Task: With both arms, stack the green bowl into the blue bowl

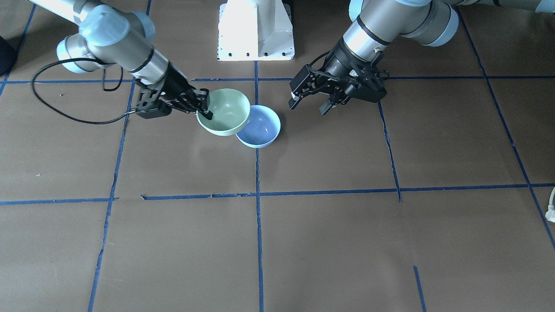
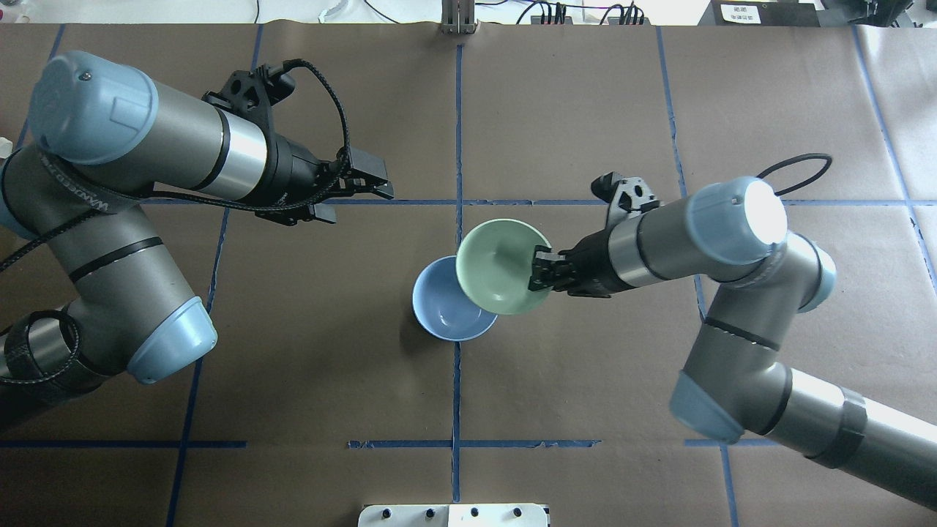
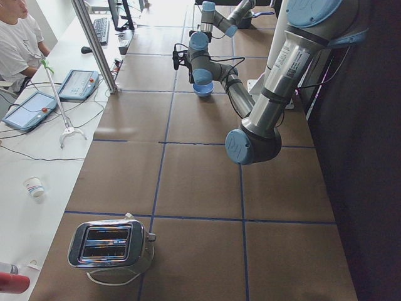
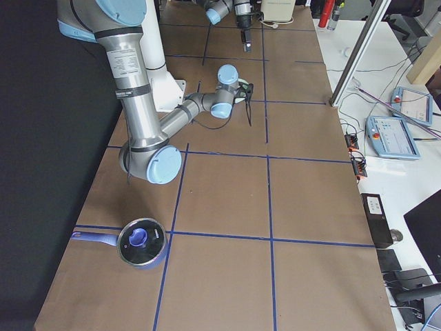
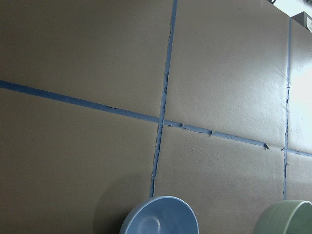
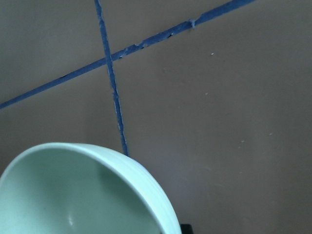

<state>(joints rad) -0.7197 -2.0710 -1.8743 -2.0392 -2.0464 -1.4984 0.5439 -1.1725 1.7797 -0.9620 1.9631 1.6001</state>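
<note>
Green bowl [image 2: 500,265] clamped at rim by right gripper [image 2: 540,269], raised, partly over blue bowl [image 2: 443,307]. Left gripper [image 1: 308,106] spread, empty, well apart. Green bowl to be centred and levelled above blue bowl before release.

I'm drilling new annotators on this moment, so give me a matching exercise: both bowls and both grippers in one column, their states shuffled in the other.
Things:
1. green bowl
2. blue bowl
3. left gripper
4. right gripper

States:
A. open, holding nothing
B. resting on the table, ungripped
C. shut on a bowl's rim
D. held by its rim, partly over the other bowl

Pairs: 1-D, 2-B, 3-A, 4-C
</note>
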